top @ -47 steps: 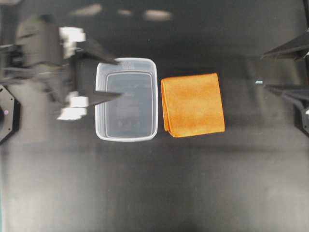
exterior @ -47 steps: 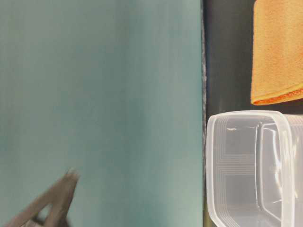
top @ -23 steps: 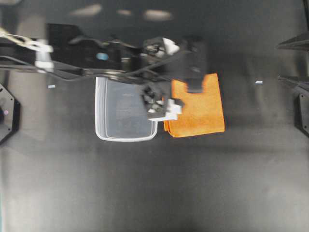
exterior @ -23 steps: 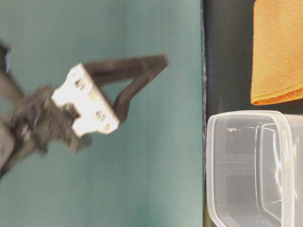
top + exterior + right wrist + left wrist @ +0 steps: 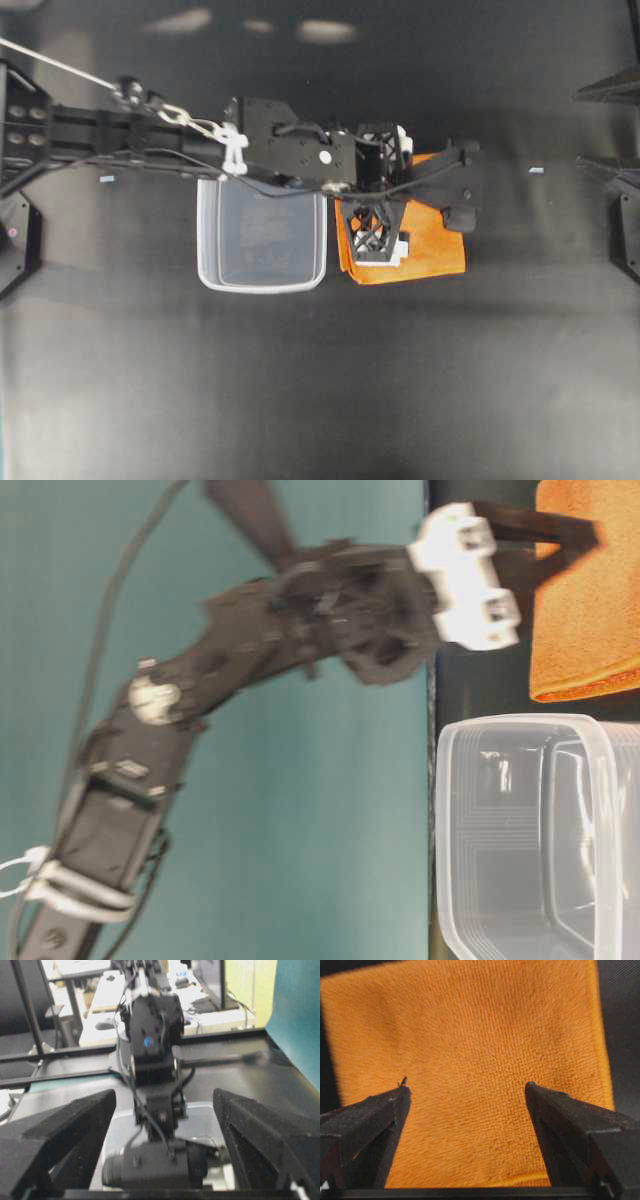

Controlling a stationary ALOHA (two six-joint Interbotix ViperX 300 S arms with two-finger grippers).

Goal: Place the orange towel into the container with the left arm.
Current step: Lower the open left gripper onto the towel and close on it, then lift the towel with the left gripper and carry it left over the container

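The left gripper (image 5: 465, 1092) hangs over the towel (image 5: 430, 240), jaws wide apart (nothing held). The towel lies flat just beside the empty tub (image 5: 262, 283). The gripper has already come down close to the towel; next, pinch the cloth.

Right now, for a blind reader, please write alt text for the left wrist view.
An orange towel fills most of the view, lying flat on a black table. The left hand is open, its two black fingers spread over the towel's middle, not gripping it.
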